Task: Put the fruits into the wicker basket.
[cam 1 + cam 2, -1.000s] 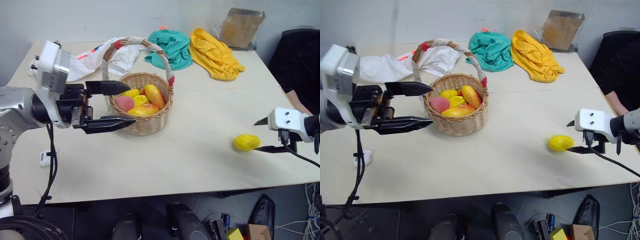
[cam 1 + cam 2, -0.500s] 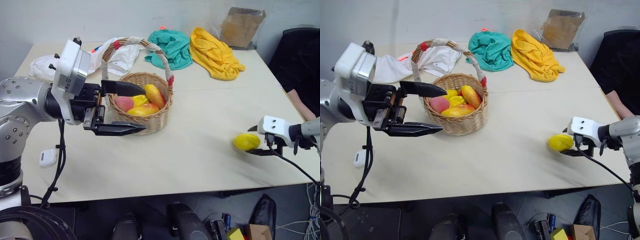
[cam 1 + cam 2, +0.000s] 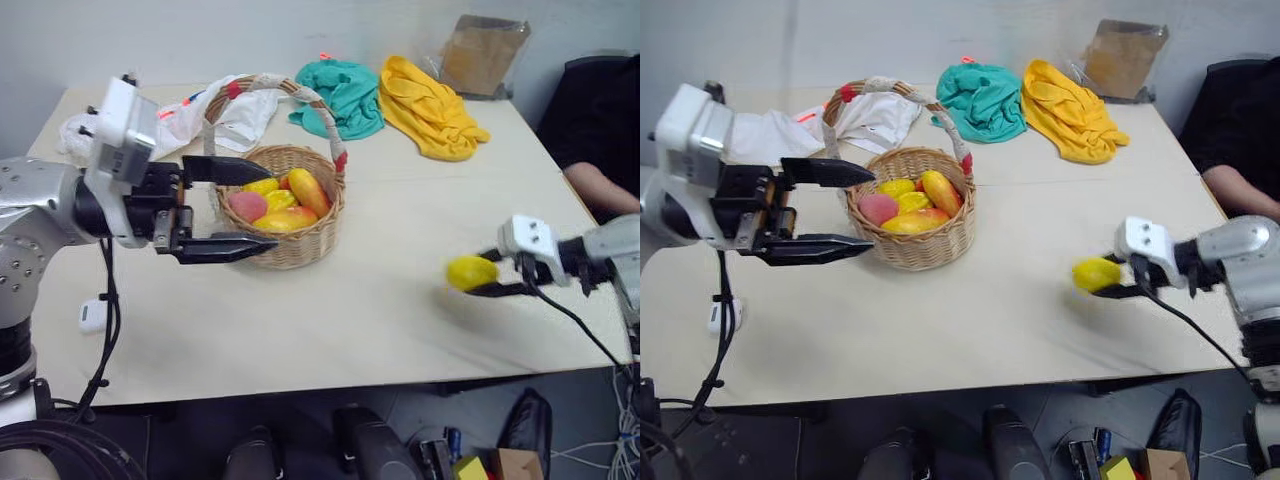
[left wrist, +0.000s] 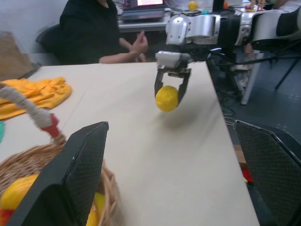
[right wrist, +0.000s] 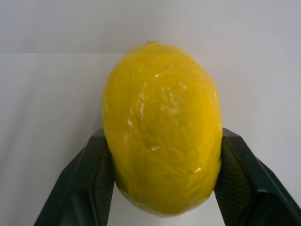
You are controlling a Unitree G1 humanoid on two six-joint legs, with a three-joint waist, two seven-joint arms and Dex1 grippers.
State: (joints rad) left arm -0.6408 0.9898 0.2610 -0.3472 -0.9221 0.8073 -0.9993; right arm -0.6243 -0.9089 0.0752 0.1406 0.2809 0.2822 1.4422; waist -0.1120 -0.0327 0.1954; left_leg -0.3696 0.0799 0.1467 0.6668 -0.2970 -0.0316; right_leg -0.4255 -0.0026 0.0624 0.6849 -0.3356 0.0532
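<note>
My right gripper (image 3: 482,273) is shut on the yellow lemon (image 3: 470,272), one finger on each side of it (image 5: 162,127). The lemon hangs just above the table near its right front edge (image 4: 167,98). The wicker basket (image 3: 300,245) stands left of centre and holds a pink peach (image 3: 248,206), a red-orange mango (image 3: 310,190) and other yellow fruits. My left gripper (image 3: 268,207) is open and level at the basket's left side. One of its fingers is above the rim and the other is in front of the basket wall.
Teal cloth (image 3: 340,95), yellow cloth (image 3: 430,108) and white cloth (image 3: 215,115) lie at the back of the table. A small white case (image 3: 92,315) sits near the front left edge. A person's arm (image 3: 600,185) rests beyond the right edge.
My right gripper has closed on the lemon and carried it leftward, off the table. The left gripper stays open beside the basket.
</note>
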